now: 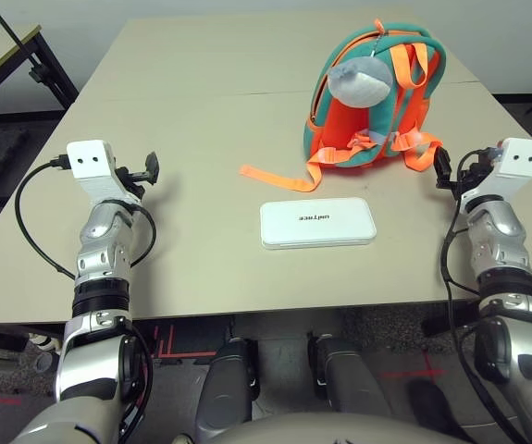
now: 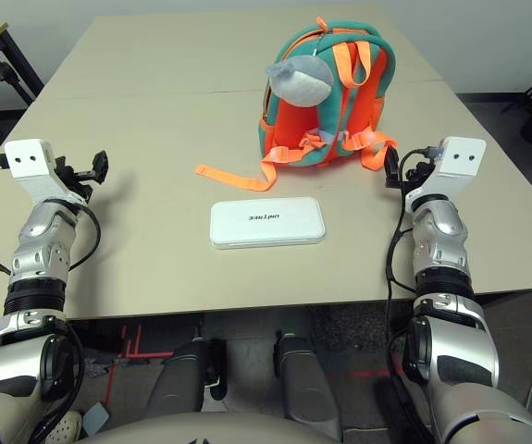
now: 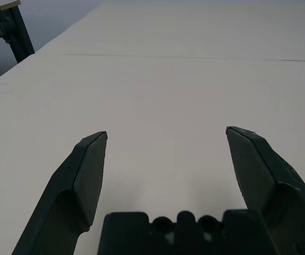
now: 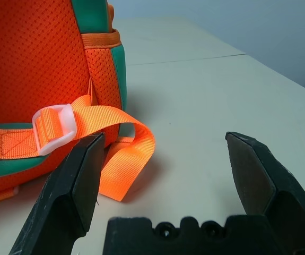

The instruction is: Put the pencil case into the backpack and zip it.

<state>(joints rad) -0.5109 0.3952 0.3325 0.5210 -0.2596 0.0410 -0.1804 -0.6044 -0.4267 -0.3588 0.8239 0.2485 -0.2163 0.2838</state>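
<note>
Both hands (left hand [image 1: 152, 166], right hand [image 1: 442, 167]) hover open, empty.

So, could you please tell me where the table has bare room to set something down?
Bare: the whole left half, from the left tool to the pencil case, and the far-left corner. Crowded: around the backpack, its strap and the right tool.

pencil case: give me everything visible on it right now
The pencil case is a flat white rectangle with rounded corners, smooth and hard-looking, with small dark lettering on top. It looks closed and lies flat on the table, long side across the robot's view, just in front of the backpack and clear of it. Only the table touches it; neither end effector is near.
</note>
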